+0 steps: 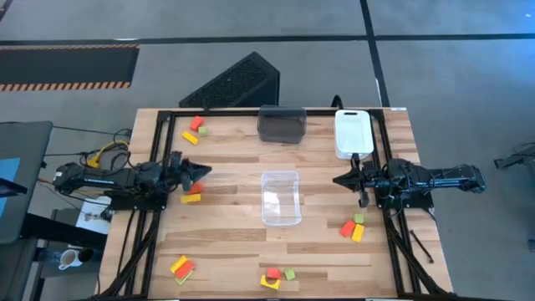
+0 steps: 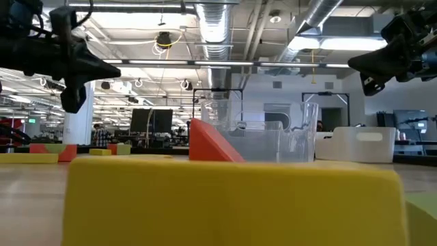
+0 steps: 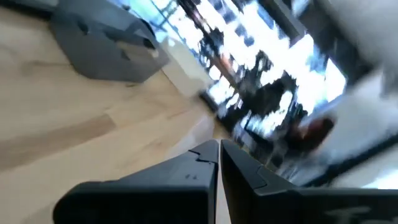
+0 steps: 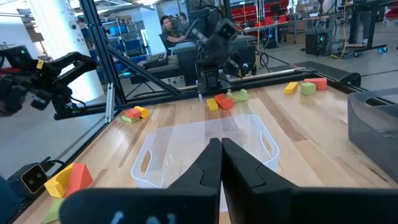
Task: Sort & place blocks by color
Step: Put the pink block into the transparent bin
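Hovering over the wooden desk (image 1: pixel 234 242), our left hand (image 1: pixel 203 173) and right hand (image 1: pixel 338 178) are both closed, empty; small red, yellow and green blocks (image 1: pixel 191 194) lie scattered near them, none held.

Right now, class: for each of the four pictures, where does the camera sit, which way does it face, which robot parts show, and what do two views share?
High: overhead, looking down; table, both arms, left gripper, right gripper.
Low: tabletop height, behind a yellow block, facing the room; both arms hang overhead.
Left wrist: along its shut fingers, over wood toward a dark bin.
Right wrist: past its shut fingers toward the clear bin.
Shared: high and right wrist both show the clear bin.
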Controlling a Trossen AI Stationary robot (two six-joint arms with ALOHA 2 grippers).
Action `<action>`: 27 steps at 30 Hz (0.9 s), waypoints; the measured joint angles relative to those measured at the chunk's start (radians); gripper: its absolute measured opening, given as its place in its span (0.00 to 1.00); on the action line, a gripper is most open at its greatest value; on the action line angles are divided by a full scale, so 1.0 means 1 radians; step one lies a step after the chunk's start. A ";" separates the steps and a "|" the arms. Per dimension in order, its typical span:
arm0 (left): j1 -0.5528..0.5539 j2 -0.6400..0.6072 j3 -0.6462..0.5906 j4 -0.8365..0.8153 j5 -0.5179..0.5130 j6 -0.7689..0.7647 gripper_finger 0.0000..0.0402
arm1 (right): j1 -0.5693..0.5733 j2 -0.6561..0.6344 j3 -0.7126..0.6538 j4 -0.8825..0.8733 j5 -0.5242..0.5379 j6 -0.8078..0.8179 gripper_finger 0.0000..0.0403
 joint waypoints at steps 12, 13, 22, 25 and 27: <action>0.000 0.025 0.040 0.222 0.043 0.185 0.00 | -0.022 0.000 0.000 0.138 0.115 -0.013 0.06; 0.000 0.037 0.057 0.221 0.021 0.225 0.00 | -0.026 0.000 0.001 0.173 0.143 0.012 0.05; 0.107 0.367 0.356 -0.080 0.024 0.453 0.00 | -0.094 0.034 0.090 0.206 0.208 -0.010 0.05; 0.161 0.506 0.501 -0.288 0.076 0.520 0.01 | -0.116 0.083 0.126 0.213 0.209 0.015 0.07; 0.191 0.588 0.599 -0.408 0.116 0.571 0.03 | -0.123 0.126 0.152 0.207 0.208 0.018 0.08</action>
